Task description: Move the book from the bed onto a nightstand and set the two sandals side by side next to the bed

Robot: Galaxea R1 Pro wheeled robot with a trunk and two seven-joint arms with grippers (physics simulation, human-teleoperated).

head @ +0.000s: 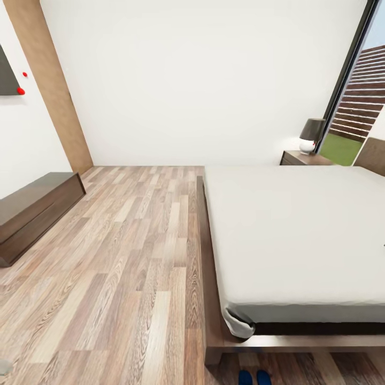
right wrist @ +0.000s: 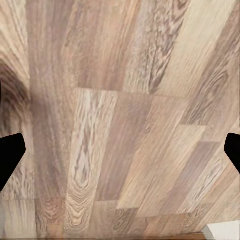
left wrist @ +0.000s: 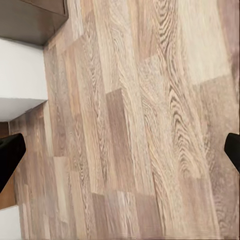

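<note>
Peeking in at 6 o'clock, the 2 sandals [head: 254, 377] lie side by side on the floor [head: 133, 256] at the bed [head: 299, 235] frame's foot; a nightstand [head: 305, 158] stands at 2 o'clock. Left gripper [left wrist: 120, 155] and right gripper [right wrist: 120, 152] hang with fingers wide apart, empty.

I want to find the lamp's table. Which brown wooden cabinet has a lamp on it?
The small nightstand in the far corner by the window, beside the bed, carries the lamp. The long dresser against the left wall has a bare top.
</note>
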